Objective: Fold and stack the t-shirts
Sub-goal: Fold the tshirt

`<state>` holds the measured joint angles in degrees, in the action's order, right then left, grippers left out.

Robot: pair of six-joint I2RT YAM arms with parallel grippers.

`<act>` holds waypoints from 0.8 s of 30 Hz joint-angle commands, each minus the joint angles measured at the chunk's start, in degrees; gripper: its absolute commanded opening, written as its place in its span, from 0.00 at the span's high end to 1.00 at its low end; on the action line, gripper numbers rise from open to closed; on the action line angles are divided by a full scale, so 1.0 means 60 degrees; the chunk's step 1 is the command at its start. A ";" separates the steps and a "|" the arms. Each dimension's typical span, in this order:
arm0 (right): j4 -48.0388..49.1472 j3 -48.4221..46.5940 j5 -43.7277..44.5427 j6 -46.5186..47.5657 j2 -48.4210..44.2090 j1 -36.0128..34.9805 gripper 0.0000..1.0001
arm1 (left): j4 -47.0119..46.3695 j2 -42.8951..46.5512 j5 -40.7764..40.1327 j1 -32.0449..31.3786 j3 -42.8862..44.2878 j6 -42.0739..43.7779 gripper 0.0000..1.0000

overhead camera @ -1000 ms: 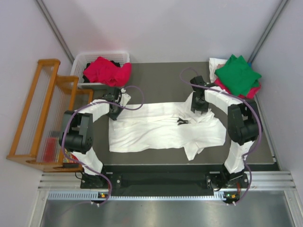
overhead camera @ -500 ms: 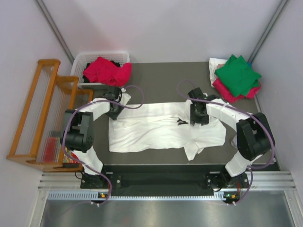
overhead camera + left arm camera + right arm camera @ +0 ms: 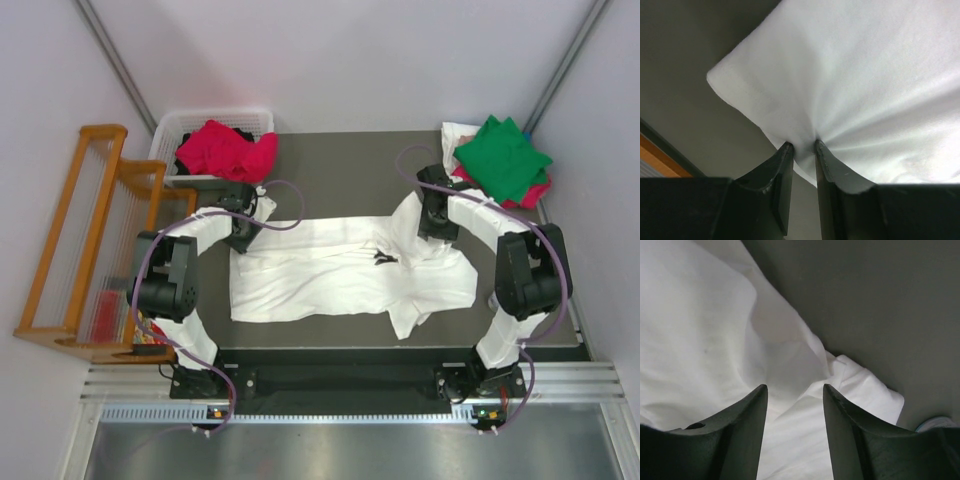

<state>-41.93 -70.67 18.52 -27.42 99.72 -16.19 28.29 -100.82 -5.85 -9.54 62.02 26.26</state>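
Chest print (image 3: 384, 259) too small to read, stacked crimson shirt (image 3: 474, 187) mostly covered

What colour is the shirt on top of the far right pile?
Green. The top shirt shows best in the top external view.

A dark grey desk (image 3: 340, 172) sits between plain pale walls (image 3: 330, 60), a slatted wooden rack (image 3: 88, 240) standing along its left side and a ribbed metal rail (image 3: 350, 384) crossing its near edge.
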 commanded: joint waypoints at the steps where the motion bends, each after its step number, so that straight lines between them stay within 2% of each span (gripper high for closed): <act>1: 0.0177 -0.0730 0.0311 -0.0001 0.0283 0.0411 0.52 | 0.0543 -0.0043 -0.0036 0.0081 -0.0258 -0.0012 0.70; 11: 0.0411 -0.0775 0.0194 0.0087 0.0562 0.0852 0.55 | 0.0484 -0.0087 0.0022 0.0081 -0.0332 -0.0026 0.71; 17: 0.0485 -0.0892 0.0004 0.0087 0.0650 0.0925 0.72 | 0.0499 -0.0102 0.0037 0.0081 -0.0346 -0.0026 0.71; 24: 0.0485 -0.1053 -0.0026 0.0161 0.0767 0.0910 0.73 | 0.0514 -0.0146 0.0183 0.0067 -0.0390 -0.0100 0.71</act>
<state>-39.90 -74.04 18.74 -27.00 104.29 -11.44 28.14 -100.77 -5.63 -9.54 61.82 26.26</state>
